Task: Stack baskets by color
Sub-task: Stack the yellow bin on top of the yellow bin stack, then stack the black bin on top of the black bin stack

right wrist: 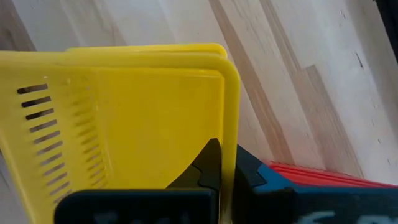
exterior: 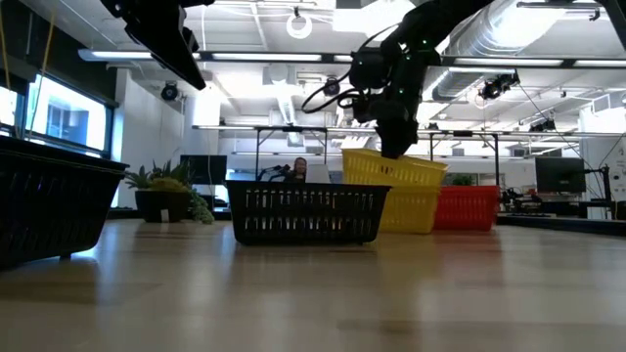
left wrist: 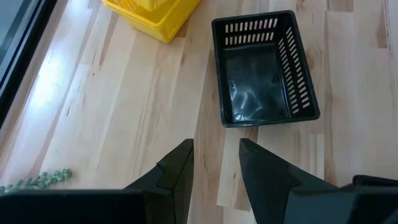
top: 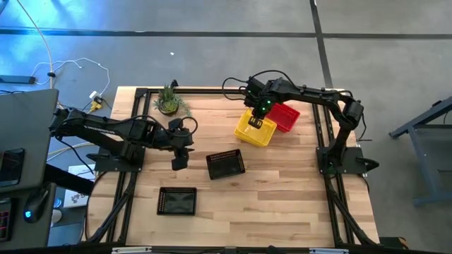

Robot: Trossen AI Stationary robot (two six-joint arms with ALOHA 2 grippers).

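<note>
The right pincer [top: 258,121] pinches the rim of the top yellow basket [top: 256,128], which sits tilted in the yellow stack, touching the red baskets [top: 284,116] at the worktop's [top: 282,190] far right. The left pincer [top: 179,163] hovers partly spread, empty, just beside one black basket [top: 226,165] (another black basket [top: 176,201] lies nearer the front edge).

Bare table [top: 282,190] is lying open right of the middle black basket [top: 226,165]; yellow baskets [top: 256,128] are blocking behind it.
</note>
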